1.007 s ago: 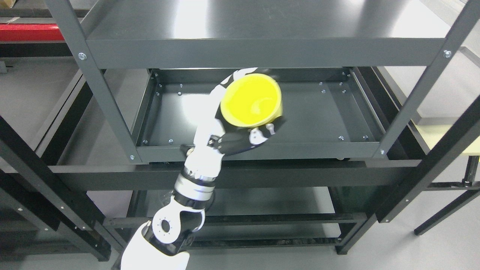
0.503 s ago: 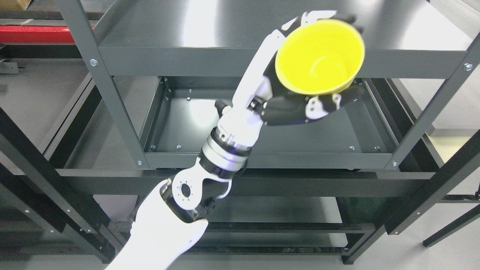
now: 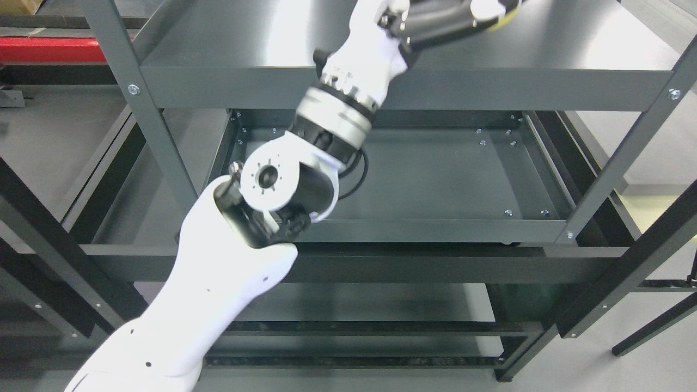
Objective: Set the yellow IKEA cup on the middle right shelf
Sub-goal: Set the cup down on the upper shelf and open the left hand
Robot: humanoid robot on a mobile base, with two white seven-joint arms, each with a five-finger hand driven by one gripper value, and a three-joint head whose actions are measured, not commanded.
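Note:
My left arm comes up from the lower left, and its hand point(image 3: 452, 13) is at the top edge of the head view, above the upper shelf point(image 3: 218, 49) of the dark grey rack. Only the thumb and the lower part of the hand show. A small sliver of the yellow cup point(image 3: 505, 20) shows past the fingers; the rest of the cup is out of the picture. The fingers are curled around it. The shelf below point(image 3: 435, 174), a shallow tray with a raised rim, lies beneath the forearm with nothing on it.
The rack's slanted posts point(image 3: 626, 147) frame the shelves left and right. A black frame with crossbeams point(image 3: 408, 261) stands in front of the rack. A lower shelf point(image 3: 381, 305) shows beneath. A red bar point(image 3: 43, 49) lies at the far left.
The left arm has lifted the cup from in front of the tray shelf, up past the upper shelf's front edge, until the hand and cup are mostly beyond the top of the picture.

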